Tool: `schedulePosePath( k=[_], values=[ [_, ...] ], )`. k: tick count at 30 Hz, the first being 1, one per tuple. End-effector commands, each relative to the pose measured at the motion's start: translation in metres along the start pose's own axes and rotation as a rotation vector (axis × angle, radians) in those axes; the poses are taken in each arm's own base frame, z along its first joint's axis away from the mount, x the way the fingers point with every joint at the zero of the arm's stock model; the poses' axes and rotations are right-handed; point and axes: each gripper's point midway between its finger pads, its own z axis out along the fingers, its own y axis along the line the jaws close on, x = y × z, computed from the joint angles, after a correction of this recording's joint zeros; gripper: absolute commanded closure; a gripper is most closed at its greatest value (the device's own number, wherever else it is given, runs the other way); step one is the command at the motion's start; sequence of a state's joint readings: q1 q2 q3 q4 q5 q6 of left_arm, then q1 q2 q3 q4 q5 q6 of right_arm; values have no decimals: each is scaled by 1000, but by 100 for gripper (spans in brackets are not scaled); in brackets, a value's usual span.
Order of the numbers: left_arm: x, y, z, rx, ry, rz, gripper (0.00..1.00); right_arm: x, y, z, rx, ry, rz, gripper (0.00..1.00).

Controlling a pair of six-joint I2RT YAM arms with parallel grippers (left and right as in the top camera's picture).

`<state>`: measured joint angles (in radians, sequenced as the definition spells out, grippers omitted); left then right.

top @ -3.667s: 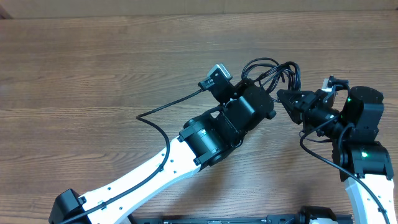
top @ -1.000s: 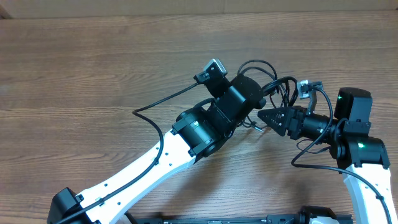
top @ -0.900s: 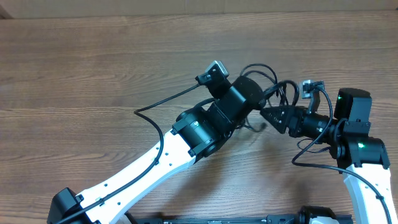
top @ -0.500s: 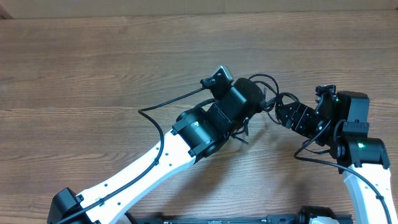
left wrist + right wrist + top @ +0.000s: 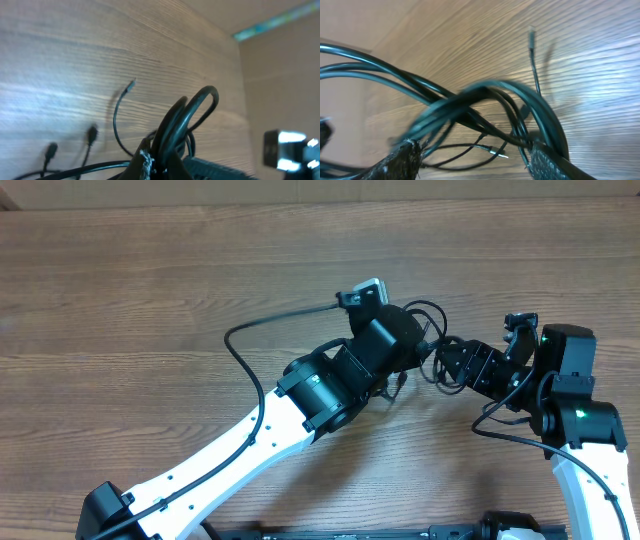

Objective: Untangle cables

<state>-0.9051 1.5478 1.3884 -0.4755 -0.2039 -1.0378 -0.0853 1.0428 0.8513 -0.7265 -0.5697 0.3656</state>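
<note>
The cables point(image 5: 432, 307) are a bundle of thin black cords hanging between my two grippers above the table. My left gripper point(image 5: 416, 352) is shut on the bundle; in the left wrist view the left gripper point(image 5: 161, 162) pinches several strands, and a loop point(image 5: 197, 102) rises from it. My right gripper point(image 5: 446, 364) meets the bundle from the right. In the right wrist view the right gripper point(image 5: 475, 160) is open, fingers point(image 5: 547, 162) wide apart, and the cables point(image 5: 485, 95) cross between them. A silver-tipped plug point(image 5: 497, 150) dangles below.
Loose cable ends point(image 5: 91, 134) hang above the wooden table point(image 5: 150, 280). The left arm's own thick wire point(image 5: 240, 345) arcs over the table, and the right arm's wire point(image 5: 500, 425) loops beside its wrist. The table's far edge point(image 5: 300, 200) runs along the top.
The left wrist has turned and shifted slightly right, moving slightly lower. The right gripper has moved down, tilted into the bundle, and its jaws have spread wider.
</note>
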Motion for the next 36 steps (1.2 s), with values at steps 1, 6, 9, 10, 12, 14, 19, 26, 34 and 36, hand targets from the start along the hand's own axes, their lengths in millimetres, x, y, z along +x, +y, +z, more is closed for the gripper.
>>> schedulePosePath(
  k=[1, 6, 9, 10, 12, 14, 19, 26, 34, 36],
  values=[
    [-2, -11, -7, 39, 4, 234, 96, 0, 19, -6, -95, 9, -16, 32],
    [5, -12, -7, 57, 36, 367, 96, 1, 29, -12, -137, -1, -38, 32],
    [9, -12, -7, 65, 56, 398, 96, 0, 33, -17, -143, -17, -51, 32],
    [10, -12, -7, 71, 64, 406, 96, 0, 34, -18, -146, -22, -56, 32],
    [13, -14, -8, 82, 76, 415, 96, 0, 36, -21, -149, -32, -63, 32],
    [14, -15, -8, 85, 77, 420, 96, -1, 37, -23, -146, -42, -69, 32],
    [21, -19, -9, 122, 108, 476, 96, -1, 38, -25, -149, -49, -78, 32],
    [27, -23, -10, 152, 137, 485, 96, -3, 32, -24, -115, -60, -76, 33],
    [31, -26, -12, 174, 158, 485, 96, -3, 8, -23, 13, -76, -96, 32],
    [31, -27, -12, 177, 156, 484, 96, -4, 6, -23, 28, -81, -94, 31]
  ],
)
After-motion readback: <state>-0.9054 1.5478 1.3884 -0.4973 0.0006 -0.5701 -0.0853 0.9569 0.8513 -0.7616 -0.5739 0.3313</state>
